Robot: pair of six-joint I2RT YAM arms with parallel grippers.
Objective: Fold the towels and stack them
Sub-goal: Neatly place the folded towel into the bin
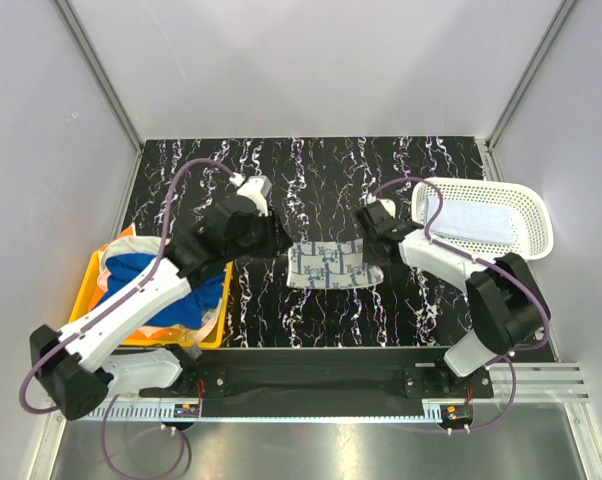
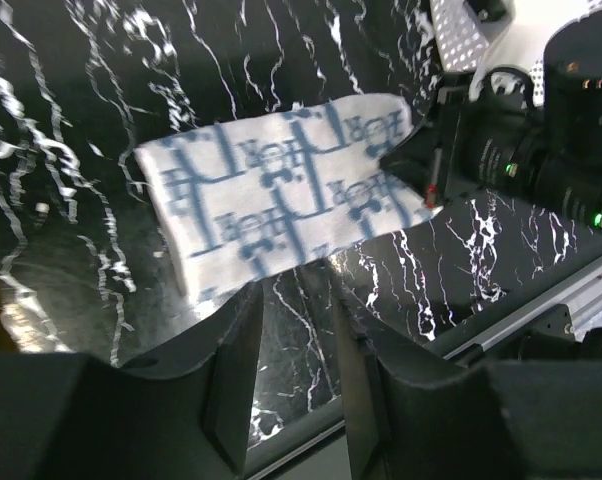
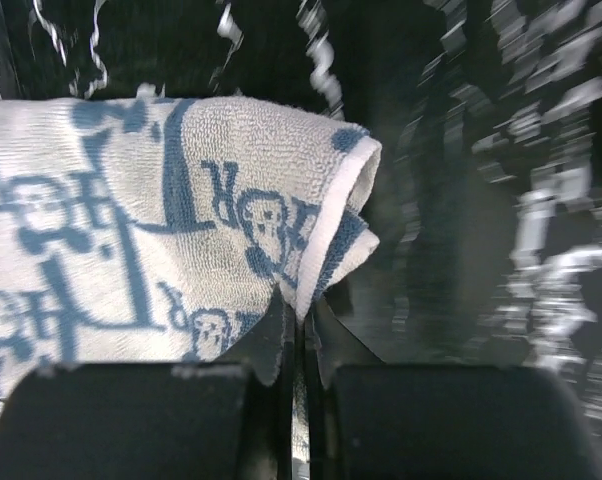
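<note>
A white towel with a blue pattern lies folded on the black marbled table, also in the left wrist view and the right wrist view. My right gripper is shut on the towel's right edge, which bunches up between the jaws. My left gripper is open and empty, just left of the towel, its fingers above bare table. Several towels, blue, orange-and-white and pale, are heaped in the yellow bin. A folded pale towel lies in the white basket.
The yellow bin stands at the left edge under the left arm. The white perforated basket stands at the right, behind the right arm. Grey walls close in the table on three sides. A black mounting rail runs along the near edge.
</note>
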